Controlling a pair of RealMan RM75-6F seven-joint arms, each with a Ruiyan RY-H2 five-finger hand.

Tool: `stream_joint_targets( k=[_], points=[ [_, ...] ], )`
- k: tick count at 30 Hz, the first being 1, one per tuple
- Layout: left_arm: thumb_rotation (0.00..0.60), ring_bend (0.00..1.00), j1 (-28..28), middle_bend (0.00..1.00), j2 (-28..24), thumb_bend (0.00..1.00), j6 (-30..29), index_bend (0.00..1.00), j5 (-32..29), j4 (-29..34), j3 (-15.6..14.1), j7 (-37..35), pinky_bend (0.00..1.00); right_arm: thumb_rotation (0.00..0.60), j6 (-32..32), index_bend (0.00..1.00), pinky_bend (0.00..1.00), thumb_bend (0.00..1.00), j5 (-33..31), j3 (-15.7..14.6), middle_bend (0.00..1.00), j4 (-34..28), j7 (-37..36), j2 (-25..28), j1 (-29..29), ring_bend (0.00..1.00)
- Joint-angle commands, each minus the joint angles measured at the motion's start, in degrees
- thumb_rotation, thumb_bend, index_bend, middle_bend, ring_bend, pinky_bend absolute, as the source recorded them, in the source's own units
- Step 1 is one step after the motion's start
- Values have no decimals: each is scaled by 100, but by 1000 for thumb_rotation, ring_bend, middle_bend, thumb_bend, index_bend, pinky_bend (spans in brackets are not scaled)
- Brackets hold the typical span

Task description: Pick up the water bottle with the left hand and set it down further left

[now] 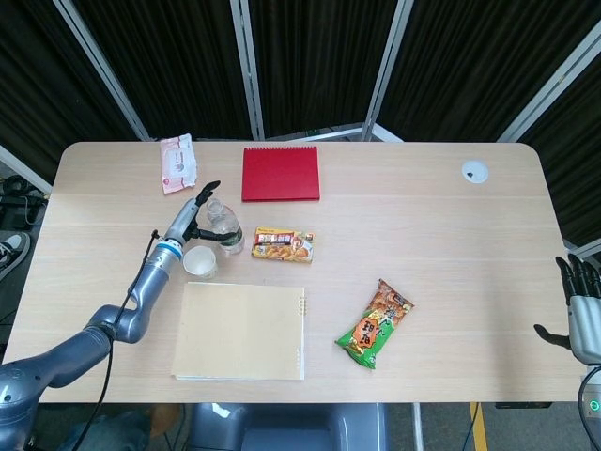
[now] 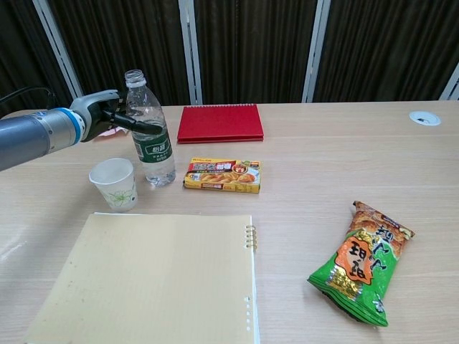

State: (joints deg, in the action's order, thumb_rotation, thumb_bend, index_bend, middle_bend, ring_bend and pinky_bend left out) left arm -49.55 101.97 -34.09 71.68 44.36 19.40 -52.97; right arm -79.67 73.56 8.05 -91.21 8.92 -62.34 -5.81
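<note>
The clear water bottle [image 1: 223, 228] [image 2: 152, 143], capless and with a green label, stands upright on the table left of centre. My left hand [image 1: 195, 218] [image 2: 107, 111] has come in from the left at the bottle's upper half. Its thumb crosses in front of the bottle and its fingers reach behind it, still spread. Whether they press on the bottle I cannot tell. My right hand [image 1: 582, 315] hangs off the table's right edge with fingers apart, holding nothing.
A paper cup [image 1: 199, 262] [image 2: 115, 183] stands just left-front of the bottle, to the right of my left wrist. A yellow curry box [image 1: 283, 245], red notebook [image 1: 280, 173], beige notebook [image 1: 242, 331], green snack bag [image 1: 376, 324] and pink tissue pack [image 1: 177, 163] lie around.
</note>
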Motion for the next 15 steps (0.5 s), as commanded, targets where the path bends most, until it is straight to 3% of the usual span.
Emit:
stream_joint_targets(
  k=[1,6,11,15],
  points=[
    [600,0,-103,0,104,0,90,0,-13,-145,30,-75,0,600,7,0,0,0,-28,10,0,23,6,-9,-5,0],
    [600,0,-214,0,215,0,193,7,-9,-344,46,-171,0,600,57,0,0,0,-96,24,0,59,-10,-20,-21,0],
    [600,0,-249,16,263,0,235,115,62,-377,9,-324,3,600,79,0,0,0,-122,29,0,94,-50,-15,-27,0],
    [600,0,-269,46,281,0,250,144,106,-348,-4,-459,15,600,70,0,0,0,-110,26,0,87,-87,-1,-21,0]
  ],
)
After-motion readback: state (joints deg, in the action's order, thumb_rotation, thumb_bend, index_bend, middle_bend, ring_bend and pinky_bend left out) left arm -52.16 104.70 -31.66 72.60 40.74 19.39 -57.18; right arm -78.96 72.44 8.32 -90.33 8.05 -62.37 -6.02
